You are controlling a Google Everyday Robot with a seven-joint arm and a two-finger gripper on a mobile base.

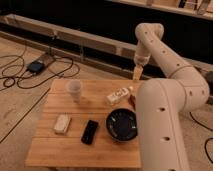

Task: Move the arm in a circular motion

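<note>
The cream-white arm (170,60) rises from the lower right, bends at a rounded joint at the top and comes back down toward the table. Its tan tip, the gripper (137,73), hangs above the far right edge of the wooden table (60,150), just behind a white bottle (119,94) lying on its side. Nothing shows in the gripper.
On the table stand a translucent cup (74,89), a pale sponge-like block (62,123), a black phone-like slab (90,132) and a dark bowl (122,124). Cables and a dark box (36,66) lie on the floor at left. A low rail runs behind.
</note>
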